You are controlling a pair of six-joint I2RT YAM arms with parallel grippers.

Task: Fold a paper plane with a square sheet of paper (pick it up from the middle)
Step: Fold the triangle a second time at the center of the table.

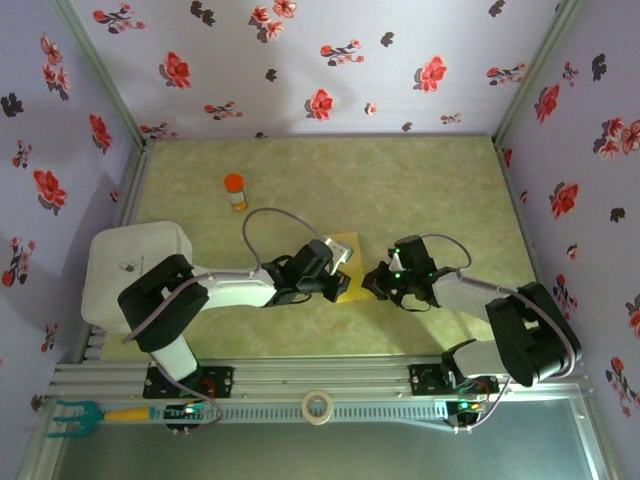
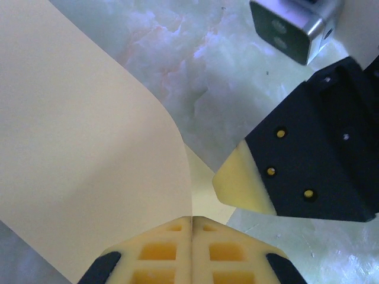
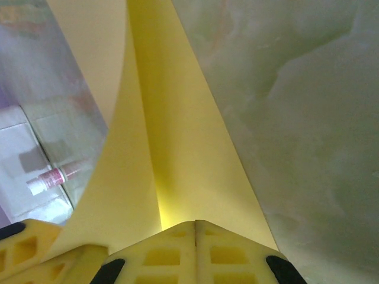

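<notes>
Yellow paper (image 2: 89,148) inside left pincer (image 2: 191,222)

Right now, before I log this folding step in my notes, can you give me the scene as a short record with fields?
paper: square sheet of paper, yellow, bent into a curve, mid-table between the arms
left end effector: shut, pinching the sheet's edge
right end effector: shut on the sheet, close beside the left one
plane shape: none visible yet
bystander: orange-capped bottle, upright, far left of the sheet, apart from it
surface: table, greenish marbled
</notes>
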